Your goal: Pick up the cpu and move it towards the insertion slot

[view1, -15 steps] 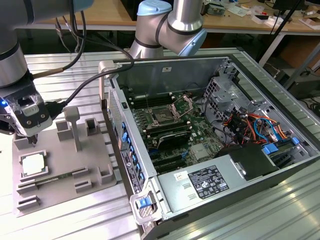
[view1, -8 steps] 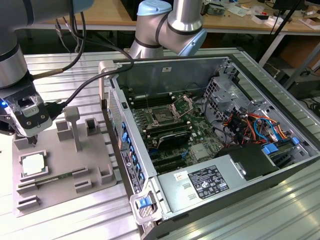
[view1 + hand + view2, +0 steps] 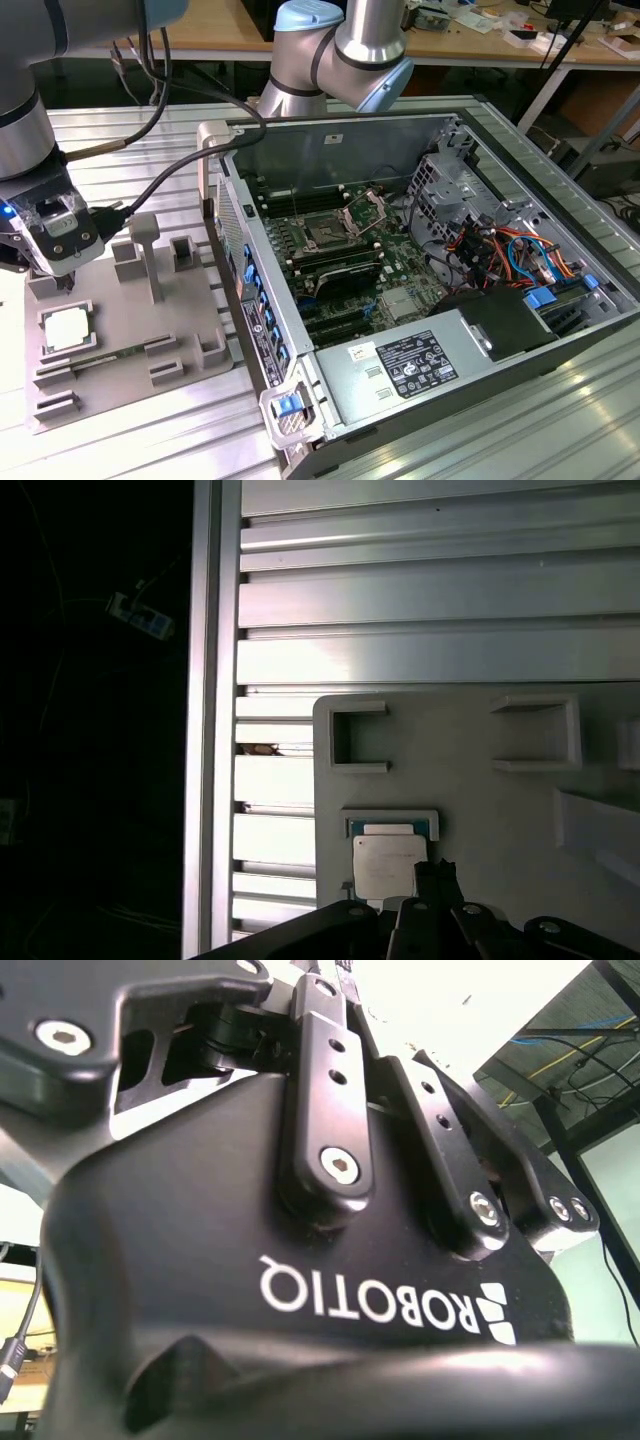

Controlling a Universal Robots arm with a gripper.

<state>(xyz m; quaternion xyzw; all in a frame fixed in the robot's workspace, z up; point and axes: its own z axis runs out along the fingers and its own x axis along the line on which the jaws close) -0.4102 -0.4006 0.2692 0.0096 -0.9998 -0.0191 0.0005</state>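
Hovering above the flat grey plastic tray (image 3: 115, 300) is the black robot gripper (image 3: 65, 282), clear of everything on the tray; the claw is closed, and the chip is not in it. The cpu (image 3: 68, 328), a small square chip with a silvery-white metal top, lies flat in a shallow recess of the tray, untouched. It sits below the claw and slightly off to one side, toward the tray's edge nearest the exterior camera; being near square, it offers no long axis. The insertion slot (image 3: 325, 233), a square silver-framed socket with a dark centre, lies well apart from the tray, inside the open grey metal computer case (image 3: 330, 150) beside the tray on the exterior view's right.
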